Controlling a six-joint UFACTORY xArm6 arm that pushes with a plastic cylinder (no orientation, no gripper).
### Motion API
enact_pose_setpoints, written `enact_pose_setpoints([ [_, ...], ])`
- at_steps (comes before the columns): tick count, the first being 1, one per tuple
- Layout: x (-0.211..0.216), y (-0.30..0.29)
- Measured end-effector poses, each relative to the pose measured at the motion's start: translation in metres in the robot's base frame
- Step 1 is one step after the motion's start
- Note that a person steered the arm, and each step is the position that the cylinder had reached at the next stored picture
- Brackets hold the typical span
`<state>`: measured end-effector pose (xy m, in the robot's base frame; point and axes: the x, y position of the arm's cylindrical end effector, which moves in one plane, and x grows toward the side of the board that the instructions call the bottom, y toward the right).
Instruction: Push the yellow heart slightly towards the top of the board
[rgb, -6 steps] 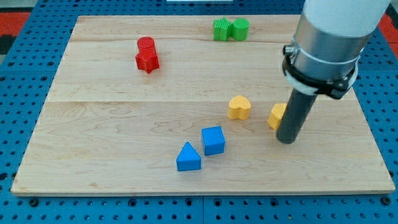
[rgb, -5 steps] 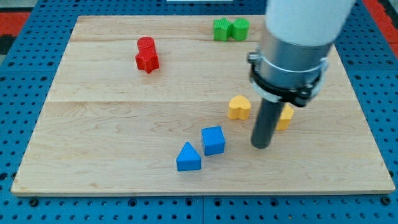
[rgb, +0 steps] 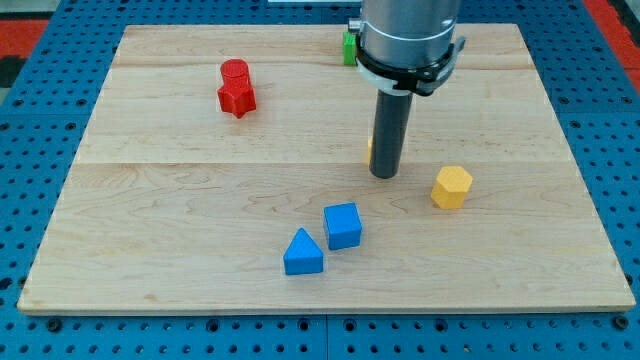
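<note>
My tip (rgb: 385, 175) on the wooden surface (rgb: 180, 200), yellow heart (rgb: 370, 150) almost hidden behind the rod; yellow hexagon (rgb: 452, 187) to the view's right; rod end effector holding nothing; no readable writing

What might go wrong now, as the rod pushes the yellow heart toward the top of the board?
1. The yellow heart is almost wholly hidden behind the rod; only a sliver shows at its left. My tip may be off-centre, so the heart could slip out toward the view's left.
2. The green blocks lie further up, mostly hidden by the arm; too long a push might reach them.
</note>
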<state>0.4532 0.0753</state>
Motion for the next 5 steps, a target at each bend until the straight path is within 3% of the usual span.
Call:
enact_pose_setpoints([
  [3, -0.045, 0.037],
  [5, -0.094, -0.001],
])
